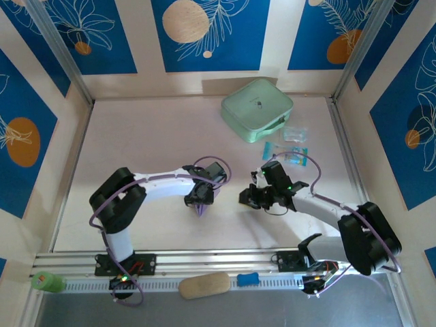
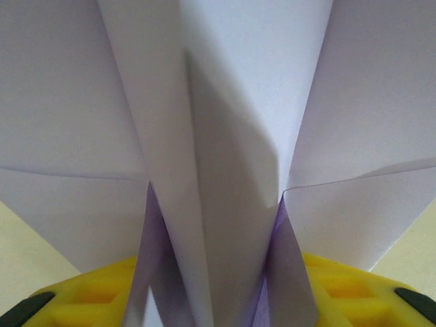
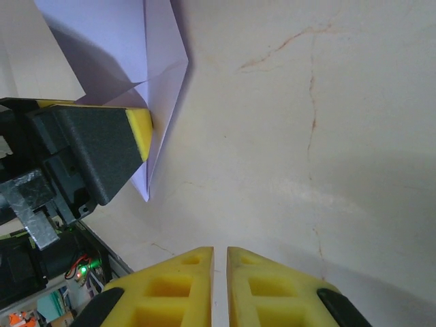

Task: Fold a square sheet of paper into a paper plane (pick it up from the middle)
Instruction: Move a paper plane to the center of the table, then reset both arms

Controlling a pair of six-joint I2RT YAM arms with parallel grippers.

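Tabletop [image 1: 136, 136] bears paper plane [image 2: 225, 204] between left fingers [image 2: 88, 300].

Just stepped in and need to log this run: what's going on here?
Two robot arms are folding paper. The left pincer straddles the centre ridge of the lavender paper plane, jaws apart on either side; whether they press it is unclear. The right pincer is shut and empty, over the table beside the plane. The paper already shows pointed folds.
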